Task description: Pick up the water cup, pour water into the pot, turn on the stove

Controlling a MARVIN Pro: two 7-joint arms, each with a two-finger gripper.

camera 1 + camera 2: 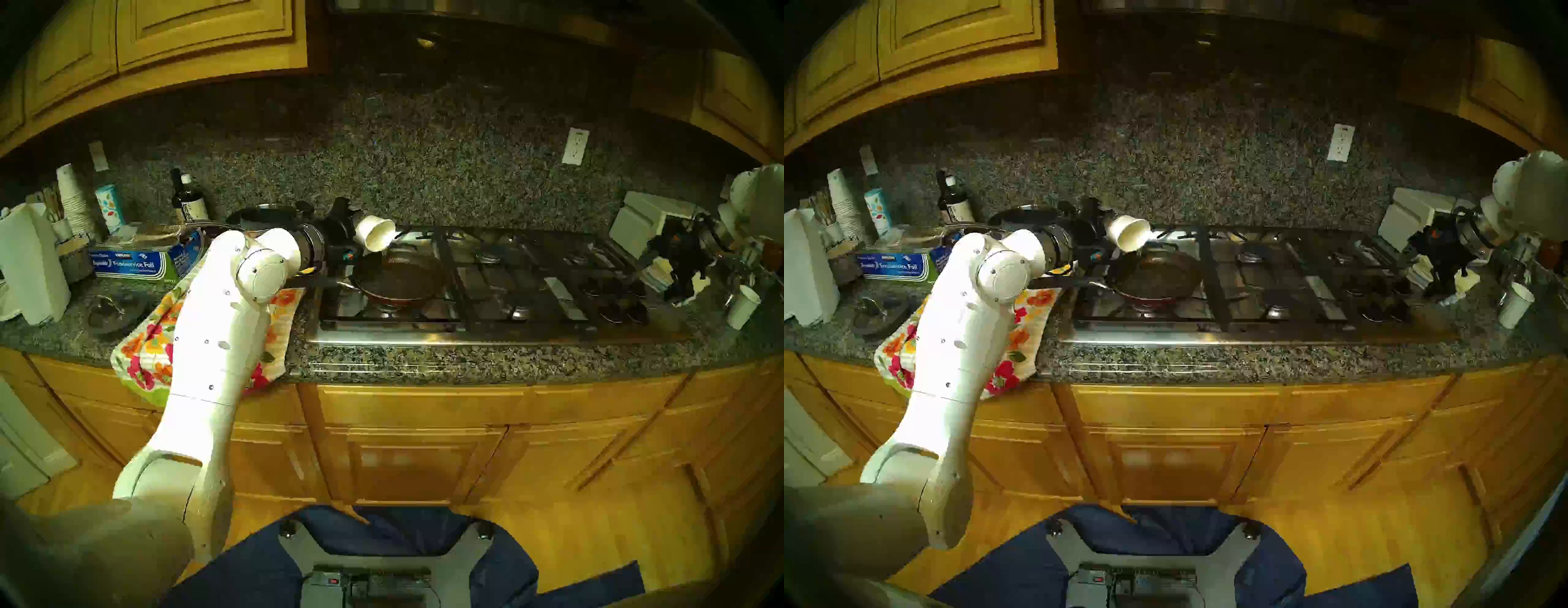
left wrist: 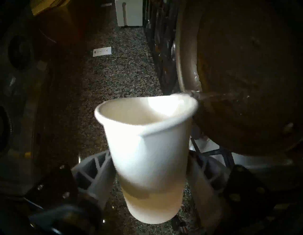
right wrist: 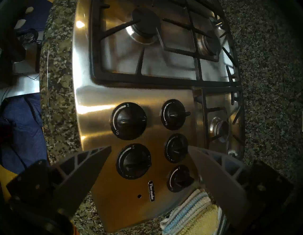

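Note:
My left gripper (image 2: 149, 164) is shut on the white paper water cup (image 1: 375, 233) (image 2: 147, 147), grey fingers (image 2: 96, 172) pressing in both its sides. The cup is tipped rim-down toward the right, over the far left edge of the pot (image 1: 401, 276), a dark brown pan with a red outside and a grey handle. In the left wrist view a thin stream of water runs from the cup's rim into the pot (image 2: 246, 82). The pot sits on the front left burner of the steel stove (image 1: 530, 276). My right gripper (image 3: 150, 147) hangs open above the black knobs (image 3: 128, 120) at the stove's right end.
A steel saucepan (image 1: 263, 212) stands behind my left wrist. On the counter to the left are a foil box (image 1: 135, 261), a floral cloth (image 1: 148, 339), a dark bottle (image 1: 189, 199) and a stack of cups (image 1: 72, 199). Another white cup (image 1: 742, 305) and a striped towel (image 3: 188, 213) lie right of the stove.

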